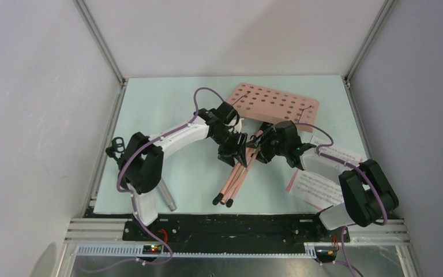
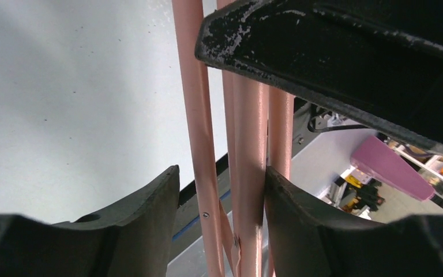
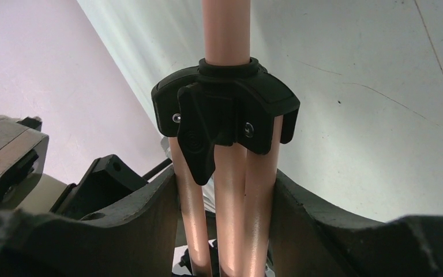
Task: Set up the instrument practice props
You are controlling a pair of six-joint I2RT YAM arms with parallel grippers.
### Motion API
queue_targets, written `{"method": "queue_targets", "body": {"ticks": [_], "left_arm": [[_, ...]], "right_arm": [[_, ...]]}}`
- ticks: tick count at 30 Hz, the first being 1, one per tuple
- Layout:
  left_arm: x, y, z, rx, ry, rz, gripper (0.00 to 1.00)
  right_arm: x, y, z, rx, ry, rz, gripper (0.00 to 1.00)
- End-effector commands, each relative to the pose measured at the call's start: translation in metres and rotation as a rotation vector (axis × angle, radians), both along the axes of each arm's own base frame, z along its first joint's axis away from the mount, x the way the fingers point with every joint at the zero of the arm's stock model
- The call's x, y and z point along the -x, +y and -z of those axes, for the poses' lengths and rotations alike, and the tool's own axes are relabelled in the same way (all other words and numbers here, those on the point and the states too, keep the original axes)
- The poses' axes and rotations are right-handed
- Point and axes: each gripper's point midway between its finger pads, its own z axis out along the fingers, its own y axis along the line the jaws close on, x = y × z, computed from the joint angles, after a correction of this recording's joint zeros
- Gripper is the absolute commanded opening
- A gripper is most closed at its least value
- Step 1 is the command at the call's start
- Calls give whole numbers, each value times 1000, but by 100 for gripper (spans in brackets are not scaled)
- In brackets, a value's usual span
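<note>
Top external, near edge first: a grey microphone (image 1: 167,197) lies on the pale counter (image 1: 150,109) beside the left arm's base. At near right are the sheet-music pages (image 1: 317,187), white with a pink edge showing, partly under the right arm.

The salmon-pink music stand (image 1: 236,179) lies down mid-counter. Its legs are folded together and their black feet (image 1: 222,201) point near. Its perforated desk (image 1: 274,105) is at the far end. Both arms crowd over the shaft and hide its middle.

Left wrist: the left end effector (image 2: 222,179) straddles the folded legs, one finger against a tube, a dark gap at the other, so not clamped.

Right wrist: the right end effector (image 3: 226,179) is closed on the tubes just below the black collar (image 3: 225,104), with both fingers touching.
</note>
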Motion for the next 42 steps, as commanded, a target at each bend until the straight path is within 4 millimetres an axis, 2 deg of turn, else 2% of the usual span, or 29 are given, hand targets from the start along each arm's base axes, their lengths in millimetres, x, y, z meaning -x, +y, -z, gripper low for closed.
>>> {"method": "queue_targets", "body": {"ticks": [1,7,9,10,11,12,14,16,21,24,27,31,32,34,37,39,42], "left_arm": [[-20,4,5,-96,-175,-35,57],[-24,10,5,-126,-254,-12,43],[-22,7,1,-97,-270,4,35],[-21,6,0,-90,-270,7,25],[-21,4,-2,-74,-272,14,19],[-20,3,-4,-68,-273,18,8],[-22,1,-8,-55,-284,20,1],[-23,-1,-14,-36,-283,18,0],[-26,-4,-28,7,-275,-6,0],[-30,-2,-38,24,-286,-24,0],[-33,-2,-46,49,-279,-38,0],[-37,-4,-61,85,-282,-59,0],[-38,-4,-63,92,-282,-64,0],[-40,-5,-71,111,-280,-78,0],[-41,-5,-83,140,-269,-104,0],[-40,-7,-91,166,-254,-112,0],[-38,-10,-105,202,-247,-117,0]], "right_arm": [[-22,29,-105,-251,-146,17,40],[-22,31,-104,-251,-119,12,40],[-22,33,-105,-263,-116,5,40],[-22,34,-107,-268,-121,4,41],[-22,34,-106,-269,-120,0,42],[-22,35,-106,-269,-123,-3,43],[-20,34,-101,-249,-118,-9,48],[-18,31,-96,-214,-125,-22,55],[-10,23,-92,-150,-138,-30,82],[-7,19,-98,-139,-157,-31,89],[-2,13,-87,-111,-113,-31,95],[8,-1,-80,-68,-106,-24,96],[11,-7,-76,-53,-93,-9,93],[13,-24,-84,-54,-134,49,84],[12,-60,-93,-43,-222,192,77],[11,-80,-90,-5,-230,255,76],[12,-94,-80,38,-203,288,73]]}}
